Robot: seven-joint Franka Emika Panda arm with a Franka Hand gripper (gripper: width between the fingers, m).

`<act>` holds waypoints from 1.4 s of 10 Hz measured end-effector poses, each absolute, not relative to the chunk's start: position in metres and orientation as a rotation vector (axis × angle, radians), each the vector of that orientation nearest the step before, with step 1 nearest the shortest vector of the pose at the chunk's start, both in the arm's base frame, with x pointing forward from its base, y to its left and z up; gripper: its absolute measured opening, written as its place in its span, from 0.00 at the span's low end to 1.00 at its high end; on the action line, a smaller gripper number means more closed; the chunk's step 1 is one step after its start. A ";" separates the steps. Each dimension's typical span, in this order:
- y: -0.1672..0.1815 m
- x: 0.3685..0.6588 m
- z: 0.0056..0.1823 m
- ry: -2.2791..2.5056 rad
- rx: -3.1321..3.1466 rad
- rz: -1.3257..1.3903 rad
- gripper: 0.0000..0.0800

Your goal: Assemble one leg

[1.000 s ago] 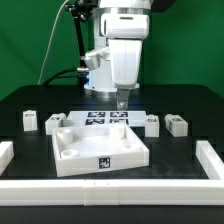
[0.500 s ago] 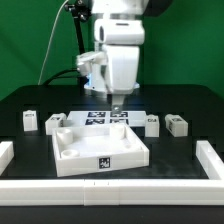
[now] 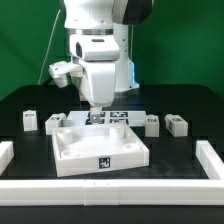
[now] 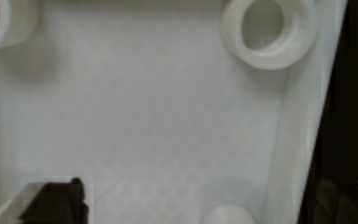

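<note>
The large white square tray [image 3: 118, 160] with a raised rim lies in the middle of the black table. My gripper [image 3: 95, 113] hangs over the middle of the tray's far edge, open and empty. Several small white legs with tags stand apart behind the tray: two on the exterior view's left [image 3: 30, 121] [image 3: 55, 123] and two on its right [image 3: 151, 124] [image 3: 177, 124]. In the wrist view the tray's floor [image 4: 140, 110] fills the picture, with a round socket [image 4: 265, 30] near its rim. Two dark fingertips show, and nothing lies between the jaws [image 4: 202, 208].
The marker board [image 3: 118, 118] lies flat behind the tray, partly hidden by the gripper. White rails border the table at the front [image 3: 110, 187] and at both sides [image 3: 211, 158]. A green wall stands behind the arm.
The arm has swung toward the exterior view's left, from above the marker board to above the middle of the tray's far edge. The tray and the legs have not moved.
</note>
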State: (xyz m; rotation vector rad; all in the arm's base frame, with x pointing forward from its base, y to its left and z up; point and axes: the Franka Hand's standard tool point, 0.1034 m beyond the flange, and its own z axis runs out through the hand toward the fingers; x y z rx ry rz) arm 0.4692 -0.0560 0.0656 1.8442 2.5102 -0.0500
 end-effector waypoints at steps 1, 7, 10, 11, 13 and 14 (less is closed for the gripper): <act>-0.056 0.469 0.065 2.510 1.845 -0.050 0.81; -0.052 0.438 0.024 2.546 1.921 -0.093 0.81; -0.051 0.430 0.008 2.566 1.943 -0.114 0.81; -0.051 0.431 0.008 2.565 1.946 -0.117 0.81; -0.051 0.433 0.012 2.523 1.985 -0.112 0.81; -0.050 0.435 0.015 2.493 2.012 -0.109 0.81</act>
